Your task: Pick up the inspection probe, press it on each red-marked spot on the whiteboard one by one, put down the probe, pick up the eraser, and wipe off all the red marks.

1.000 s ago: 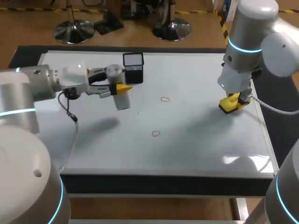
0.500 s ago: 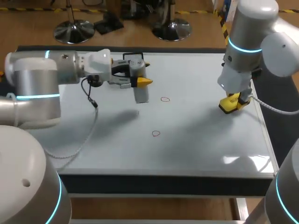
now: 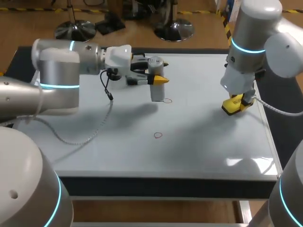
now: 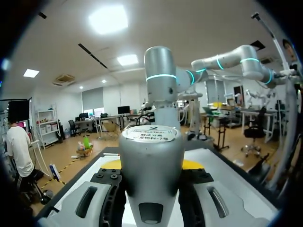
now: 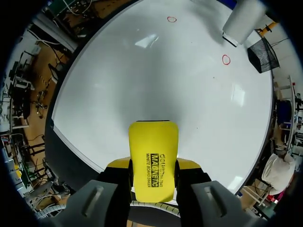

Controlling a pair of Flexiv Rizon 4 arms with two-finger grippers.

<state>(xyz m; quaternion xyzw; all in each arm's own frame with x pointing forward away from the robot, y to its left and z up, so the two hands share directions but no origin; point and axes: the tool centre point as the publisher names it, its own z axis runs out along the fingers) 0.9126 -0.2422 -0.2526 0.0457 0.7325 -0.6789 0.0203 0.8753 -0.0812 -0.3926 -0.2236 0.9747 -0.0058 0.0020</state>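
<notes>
The left gripper (image 3: pixel 158 80) is clenched on the inspection probe (image 3: pixel 157 91), a grey cylinder held upright between the yellow tips. In the left wrist view a round white label carrying small dark print is seen on the probe's top end. Only parts of the gripper's yellow tips are hidden there behind the probe's body. The probe's lower end is placed just beside the farther red mark (image 3: pixel 167 100), a small drawn ring. Whether the end touches the whiteboard (image 3: pixel 203 142) cannot be told. The nearer red mark (image 3: pixel 158 135) is left well apart from the probe.

The right gripper (image 5: pixel 154 165) is closed on the yellow eraser (image 5: pixel 154 151), whose face is printed with black lettering. In the head view the eraser is seen near the whiteboard's right edge, its upper part covered by the right arm's wrist. Contact with the board cannot be judged.

A black mesh holder (image 5: pixel 262 54) is set at the board's far side and is mostly hidden behind the left gripper in the head view. The glossy white board is laid on a dark-rimmed table (image 3: pixel 28 54), and ceiling lights are mirrored in it.
</notes>
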